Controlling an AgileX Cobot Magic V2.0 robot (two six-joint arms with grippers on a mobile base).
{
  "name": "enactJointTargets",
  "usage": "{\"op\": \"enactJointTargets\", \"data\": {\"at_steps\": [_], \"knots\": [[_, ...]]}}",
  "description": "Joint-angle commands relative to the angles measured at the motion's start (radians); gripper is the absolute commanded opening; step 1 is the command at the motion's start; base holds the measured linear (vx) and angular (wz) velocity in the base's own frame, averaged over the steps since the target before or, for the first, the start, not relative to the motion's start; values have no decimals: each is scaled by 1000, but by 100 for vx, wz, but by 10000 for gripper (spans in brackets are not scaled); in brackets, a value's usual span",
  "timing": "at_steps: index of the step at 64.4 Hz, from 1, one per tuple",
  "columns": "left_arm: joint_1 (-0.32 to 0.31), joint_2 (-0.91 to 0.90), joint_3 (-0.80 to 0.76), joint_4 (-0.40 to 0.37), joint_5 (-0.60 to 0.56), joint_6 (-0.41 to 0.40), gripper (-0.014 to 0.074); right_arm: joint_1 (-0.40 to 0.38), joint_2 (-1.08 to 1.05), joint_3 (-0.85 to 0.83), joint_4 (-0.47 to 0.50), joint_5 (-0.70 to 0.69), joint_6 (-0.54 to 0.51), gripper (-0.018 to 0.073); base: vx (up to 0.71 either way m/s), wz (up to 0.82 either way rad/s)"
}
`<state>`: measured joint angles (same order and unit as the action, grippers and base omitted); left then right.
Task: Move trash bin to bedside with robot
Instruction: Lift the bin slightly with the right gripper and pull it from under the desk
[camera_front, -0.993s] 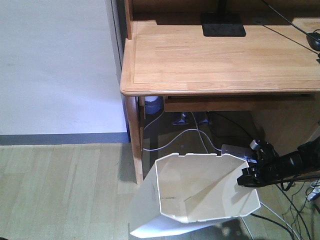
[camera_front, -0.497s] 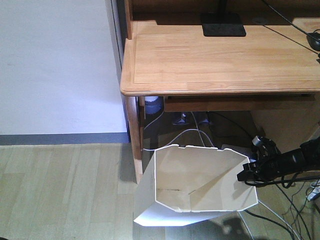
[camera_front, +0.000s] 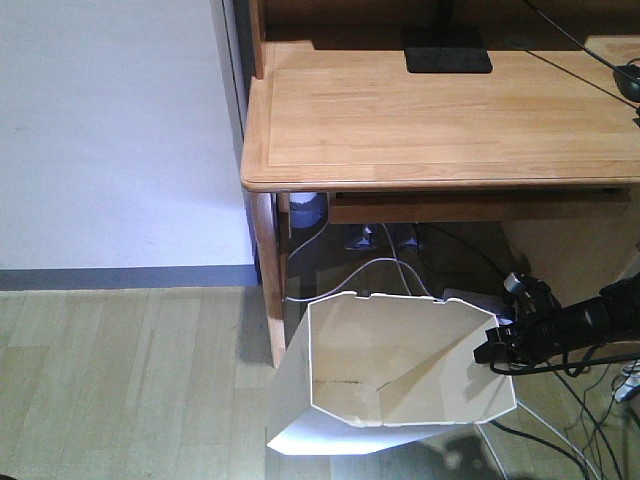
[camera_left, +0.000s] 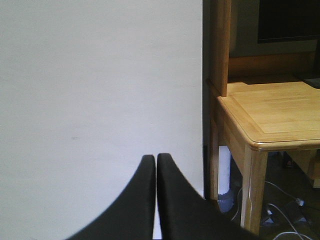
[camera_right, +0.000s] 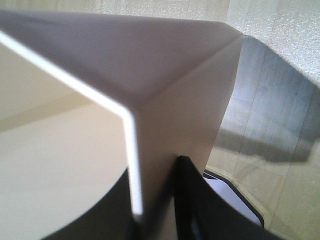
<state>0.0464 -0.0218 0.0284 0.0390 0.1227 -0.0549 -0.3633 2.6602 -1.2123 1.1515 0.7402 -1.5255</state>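
White wall (camera_front: 110, 130) and pale plank floor (camera_front: 120, 380) fill the left of the front view. No bed shows in any view, so the bedside is out of sight. Right of the wall stands a light wooden counter (camera_front: 440, 120) with loose cables (camera_front: 400, 270) trailing beneath it. Just in front of its corner leg is the white, many-sided folded-plastic trash bin (camera_front: 400, 370), tipped so its open mouth faces up towards the camera and its base points to the lower left.

The right arm's small black tool (camera_front: 497, 348) is clamped on the rim at the bin's right corner, one finger inside the wall and one outside. The whole bin therefore lies to that tool's left. The left arm's black tool (camera_left: 156, 200), fingers pressed together on nothing, faces the wall, well apart from the bin.
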Motion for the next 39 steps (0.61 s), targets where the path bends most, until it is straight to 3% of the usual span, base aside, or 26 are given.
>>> {"op": "enactJointTargets", "data": {"at_steps": [1,24,39], "knots": [[0,-5,-21,-5,-72,-4,-6,-8,-76,-6,59,263,-1,-5,0,0],[0,-5,-21,-5,-72,-4,-6,-14,-76,-6,53,189,-12,-5,0,0],[0,-5,-21,-5,-72,-4,-6,-14,-76,-6,-19,136,6,-5,0,0]]}}
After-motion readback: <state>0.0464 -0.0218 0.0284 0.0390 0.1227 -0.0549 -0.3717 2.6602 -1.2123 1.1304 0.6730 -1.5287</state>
